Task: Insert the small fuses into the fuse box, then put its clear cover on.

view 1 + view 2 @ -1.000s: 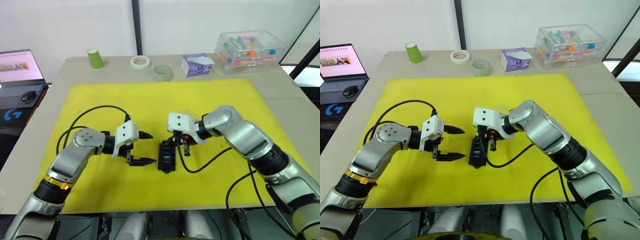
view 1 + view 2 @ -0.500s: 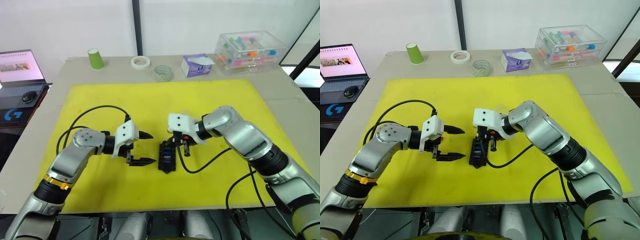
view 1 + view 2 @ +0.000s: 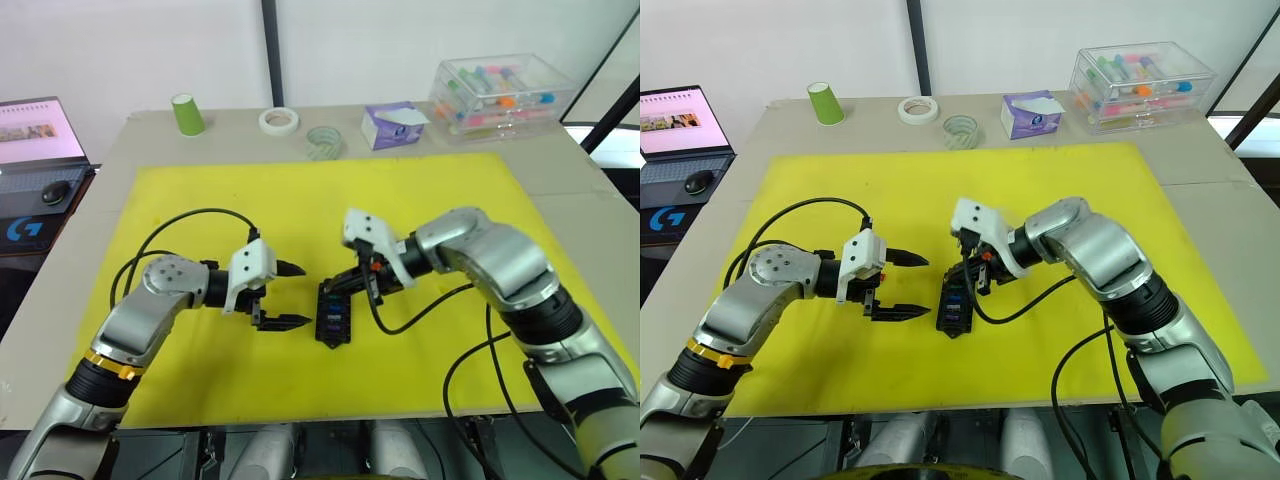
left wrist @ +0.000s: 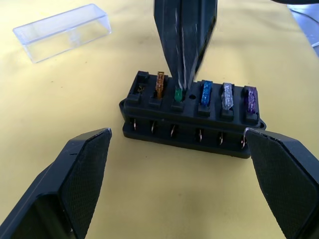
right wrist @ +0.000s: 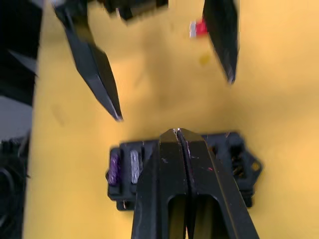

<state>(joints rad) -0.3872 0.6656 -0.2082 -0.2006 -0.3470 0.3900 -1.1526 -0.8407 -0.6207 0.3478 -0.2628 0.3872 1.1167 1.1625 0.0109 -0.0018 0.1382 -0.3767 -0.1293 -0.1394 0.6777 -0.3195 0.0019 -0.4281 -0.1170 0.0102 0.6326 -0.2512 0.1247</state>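
Note:
The black fuse box [image 4: 192,117] lies on the yellow mat [image 3: 200,190] between my two grippers, also seen as the fuse box [image 3: 333,316]. An amber, a green [image 4: 178,93], a blue, a grey-clear and a purple fuse [image 4: 251,99] stand in its slots. My right gripper [image 4: 182,82] is shut, its tip at the green fuse. My left gripper [image 3: 302,295] hangs open just left of the box, apart from it. The clear cover [image 4: 62,32] lies on the mat beyond the box. A red fuse [image 5: 198,28] lies loose on the mat by a left finger.
At the table's back stand a green cup [image 3: 185,113], a white tape roll [image 3: 278,121], a clear tape roll [image 3: 323,142], a purple tissue pack [image 3: 395,127] and a clear case of coloured tubes [image 3: 503,95]. A laptop [image 3: 30,135] sits off the left edge. Black cables loop beside both arms.
My right wrist has swung back to the right and turned, so its shut fingers now slant down-left onto the box. The left arm has stayed put.

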